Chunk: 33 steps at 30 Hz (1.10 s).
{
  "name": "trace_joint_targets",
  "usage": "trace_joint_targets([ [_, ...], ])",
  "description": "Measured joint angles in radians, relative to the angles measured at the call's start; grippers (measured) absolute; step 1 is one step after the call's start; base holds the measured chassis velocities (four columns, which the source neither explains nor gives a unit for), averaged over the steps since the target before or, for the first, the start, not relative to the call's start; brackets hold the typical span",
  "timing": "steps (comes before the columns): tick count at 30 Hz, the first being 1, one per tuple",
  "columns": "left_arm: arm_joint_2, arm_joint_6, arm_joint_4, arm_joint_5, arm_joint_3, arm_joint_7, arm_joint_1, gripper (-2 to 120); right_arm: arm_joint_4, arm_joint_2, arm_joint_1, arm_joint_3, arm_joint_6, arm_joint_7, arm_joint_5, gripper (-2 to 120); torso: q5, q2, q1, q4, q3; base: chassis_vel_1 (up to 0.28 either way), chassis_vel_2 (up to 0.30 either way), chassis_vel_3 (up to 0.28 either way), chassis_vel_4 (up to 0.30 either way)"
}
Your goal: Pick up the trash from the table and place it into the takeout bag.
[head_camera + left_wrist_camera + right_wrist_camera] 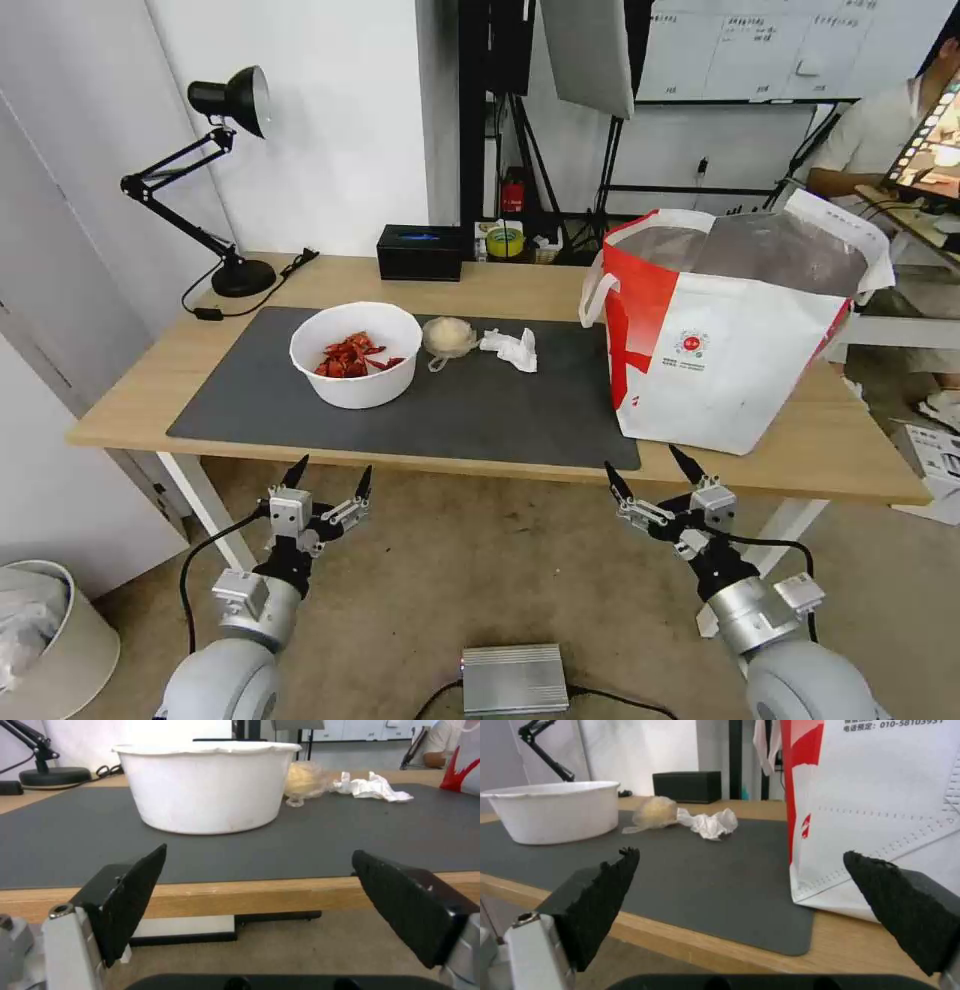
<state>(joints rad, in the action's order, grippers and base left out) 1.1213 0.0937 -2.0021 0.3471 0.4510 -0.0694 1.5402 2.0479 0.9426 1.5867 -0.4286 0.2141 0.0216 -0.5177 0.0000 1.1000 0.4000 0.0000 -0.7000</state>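
On the table (140, 390), a dark grey mat (480, 410) carries the trash: a white bowl (355, 355) of red shell scraps, a small clear plastic bag and a white tissue wad (510, 348). The takeout bag (730, 330) stands open at the table's right end. My left gripper (332, 472) hangs open below the front edge, facing the bowl (210, 787). My right gripper (646, 465) is open too, below the edge in front of the bag (880, 813). Both hold nothing.
A black desk lamp (225, 180) stands at the back left and a black box (419, 252) at the back middle. On the floor are a white round bin (45, 640) at left and a silver box (514, 678) between my arms.
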Motion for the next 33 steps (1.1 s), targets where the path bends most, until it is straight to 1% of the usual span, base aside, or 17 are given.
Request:
trace_joint_targets([
  [8,-0.002,0.003,-0.005,0.003,-0.009,0.000,-0.010,100,0.000,0.001,-0.025,0.006,-0.019,0.001,-0.010,100,0.0000,0.000,0.000,-0.0001,0.000,0.000,0.000,0.000,0.000],
  [11,-0.002,0.003,-0.006,0.004,-0.011,-0.001,-0.011,100,0.002,-0.012,-0.053,0.036,-0.038,0.012,-0.037,100,0.0001,0.000,0.000,-0.0001,0.000,0.000,0.000,0.000,0.000],
  [14,-0.002,0.003,-0.006,0.004,-0.020,-0.002,-0.016,100,0.000,-0.046,-0.144,0.111,-0.084,0.040,-0.077,100,0.0002,0.000,0.000,0.0003,0.000,0.000,0.000,0.000,0.000],
  [15,-0.002,0.003,-0.006,0.004,-0.020,-0.002,-0.016,100,0.000,-0.046,-0.144,0.111,-0.084,0.040,-0.077,100,0.0002,0.000,0.000,0.0003,0.000,0.000,0.000,0.000,0.000],
  [16,-0.003,0.002,-0.006,0.004,-0.026,-0.002,-0.021,100,0.000,-0.052,-0.171,0.127,-0.103,0.048,-0.092,100,0.0003,0.000,0.000,0.0004,0.000,0.000,0.000,0.000,0.000],
  [17,-0.004,0.002,-0.006,0.004,-0.031,-0.003,-0.025,100,-0.001,-0.058,-0.200,0.144,-0.123,0.058,-0.109,100,-0.0002,0.000,0.000,-0.0002,0.000,0.000,0.000,0.000,0.000],
  [18,-0.004,0.001,-0.006,0.004,-0.034,-0.003,-0.025,100,-0.003,-0.065,-0.234,0.168,-0.147,0.069,-0.125,100,-0.0002,0.000,0.000,0.0000,0.000,0.000,0.000,0.000,0.000],
  [19,-0.004,0.001,-0.006,0.004,-0.034,-0.003,-0.025,100,-0.003,-0.065,-0.234,0.168,-0.147,0.069,-0.125,100,-0.0002,0.000,0.000,0.0000,0.000,0.000,0.000,0.000,0.000],
  [21,-0.003,0.001,-0.006,0.003,-0.033,-0.003,-0.024,100,-0.021,-0.077,-0.314,0.220,-0.187,0.087,-0.149,100,0.0000,0.000,0.000,-0.0001,0.000,0.000,0.000,0.000,0.000],
  [22,-0.003,0.001,-0.006,0.003,-0.033,-0.003,-0.024,100,-0.021,-0.077,-0.314,0.220,-0.187,0.087,-0.149,100,0.0000,0.000,0.000,-0.0001,0.000,0.000,0.000,0.000,0.000],
  [24,-0.003,0.001,-0.007,0.003,-0.028,-0.005,-0.020,100,-0.044,-0.083,-0.402,0.275,-0.220,0.105,-0.181,100,0.0001,0.000,0.000,0.0000,0.000,0.000,0.000,0.000,0.000],
  [25,-0.003,0.001,-0.007,0.003,-0.028,-0.005,-0.020,100,-0.044,-0.083,-0.402,0.275,-0.220,0.105,-0.181,100,0.0001,0.000,0.000,0.0000,0.000,0.000,0.000,0.000,0.000],
  [28,-0.003,0.001,-0.011,0.004,-0.022,-0.007,-0.016,100,-0.094,-0.085,-0.579,0.368,-0.273,0.144,-0.233,100,-0.0002,0.000,0.000,0.0002,0.000,0.000,0.000,0.000,0.000],
  [29,-0.003,0.001,-0.011,0.004,-0.022,-0.007,-0.016,100,-0.094,-0.085,-0.579,0.368,-0.273,0.144,-0.233,100,-0.0002,0.000,0.000,0.0002,0.000,0.000,0.000,0.000,0.000],
  [31,-0.004,0.000,-0.013,0.004,-0.017,-0.009,-0.011,100,-0.138,-0.073,-0.701,0.450,-0.324,0.182,-0.256,100,-0.0001,0.000,0.000,0.0001,0.000,0.000,0.000,0.000,0.000],
  [32,-0.004,0.000,-0.013,0.004,-0.017,-0.009,-0.011,100,-0.138,-0.073,-0.701,0.450,-0.324,0.182,-0.256,100,-0.0001,0.000,0.000,0.0001,0.000,0.000,0.000,0.000,0.000],
  [33,-0.004,0.000,-0.013,0.004,-0.014,-0.010,-0.009,100,-0.158,-0.061,-0.750,0.487,-0.361,0.210,-0.268,100,-0.0002,0.000,0.000,0.0002,0.000,0.000,0.000,0.000,0.000],
])
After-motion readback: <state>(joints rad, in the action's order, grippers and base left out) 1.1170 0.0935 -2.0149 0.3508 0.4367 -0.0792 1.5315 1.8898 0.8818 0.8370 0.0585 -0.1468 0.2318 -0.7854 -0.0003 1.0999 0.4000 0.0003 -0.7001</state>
